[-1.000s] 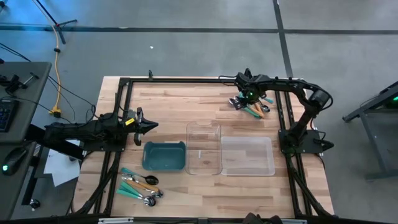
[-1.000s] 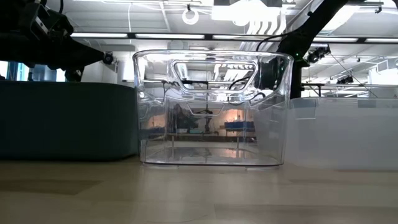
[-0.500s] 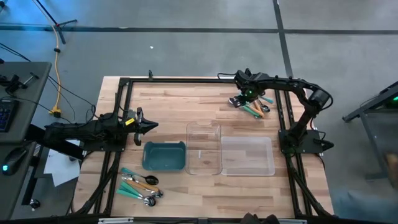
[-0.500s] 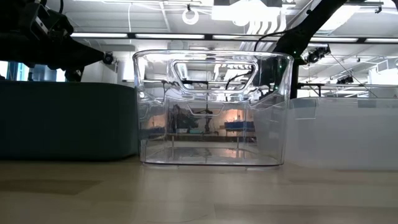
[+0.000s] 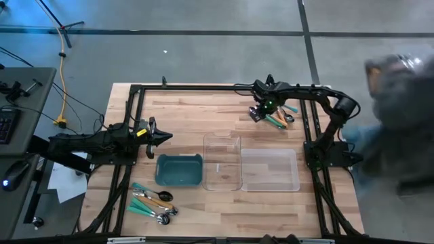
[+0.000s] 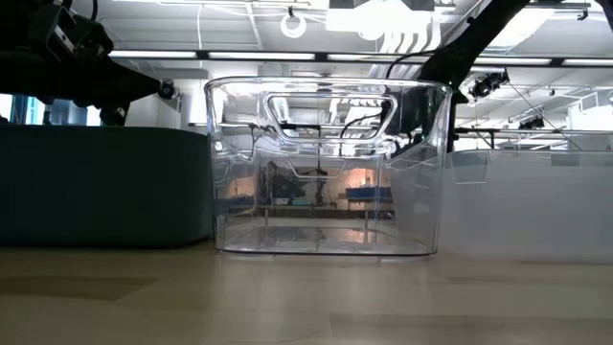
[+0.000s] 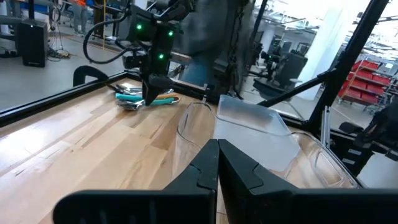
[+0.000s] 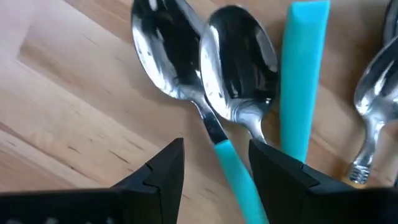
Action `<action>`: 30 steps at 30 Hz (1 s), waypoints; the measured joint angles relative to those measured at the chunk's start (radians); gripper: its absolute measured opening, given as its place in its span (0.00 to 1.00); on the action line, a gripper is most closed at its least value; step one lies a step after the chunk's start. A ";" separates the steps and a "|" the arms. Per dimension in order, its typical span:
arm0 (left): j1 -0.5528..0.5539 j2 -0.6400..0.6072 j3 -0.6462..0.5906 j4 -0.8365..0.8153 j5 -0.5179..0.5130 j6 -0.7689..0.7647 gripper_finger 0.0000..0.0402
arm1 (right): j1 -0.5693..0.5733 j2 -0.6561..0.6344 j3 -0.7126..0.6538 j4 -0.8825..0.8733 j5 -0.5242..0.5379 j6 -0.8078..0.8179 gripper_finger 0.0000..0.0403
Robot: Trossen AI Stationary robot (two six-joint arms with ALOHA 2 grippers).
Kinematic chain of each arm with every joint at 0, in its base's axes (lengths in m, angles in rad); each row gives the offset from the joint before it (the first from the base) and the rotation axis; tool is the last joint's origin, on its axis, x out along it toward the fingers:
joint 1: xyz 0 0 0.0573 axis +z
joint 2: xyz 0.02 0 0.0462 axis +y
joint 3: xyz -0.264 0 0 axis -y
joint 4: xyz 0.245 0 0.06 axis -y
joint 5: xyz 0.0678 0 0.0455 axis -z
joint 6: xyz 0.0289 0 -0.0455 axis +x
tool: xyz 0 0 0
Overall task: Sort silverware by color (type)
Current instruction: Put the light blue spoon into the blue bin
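Observation:
One pile of silverware (image 5: 277, 116), spoons with teal and orange handles, lies at the table's far right. My right gripper (image 5: 260, 110) hangs open over its left end, pointing down. In the right wrist view its fingers (image 8: 163, 169) stand on either side of a teal-handled spoon's neck (image 8: 219, 138); whether they touch it, I cannot tell. Two shiny spoon heads (image 8: 239, 68) lie side by side just beyond. A second silverware pile (image 5: 153, 200) lies near the front left. My left gripper (image 5: 161, 137) waits shut and level above the table's left side.
A teal bin (image 5: 178, 169) and two clear trays (image 5: 222, 161) (image 5: 270, 169) stand in a row across the table's middle. A loose teal handle (image 8: 301, 74) and another spoon (image 8: 373, 93) lie beside the right gripper. A blurred person (image 5: 400, 102) stands beyond the table's right edge.
My right gripper has rolled a little about its own pointing line while staying open over the far-right pile. A person has come into the high view at the right.

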 joint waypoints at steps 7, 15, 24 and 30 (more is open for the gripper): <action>0.000 0.000 0.000 0.000 0.000 0.000 0.00 | 0.016 0.040 0.000 -0.001 0.008 -0.036 0.41; 0.000 0.000 0.000 0.000 0.000 0.000 0.00 | 0.015 0.053 0.003 -0.003 0.023 -0.047 0.41; 0.000 0.000 0.000 0.000 0.000 0.000 0.00 | 0.016 0.054 0.003 0.001 0.005 -0.052 0.16; 0.000 0.000 0.000 0.000 0.000 0.000 0.00 | 0.016 0.054 0.003 0.000 -0.006 -0.051 0.06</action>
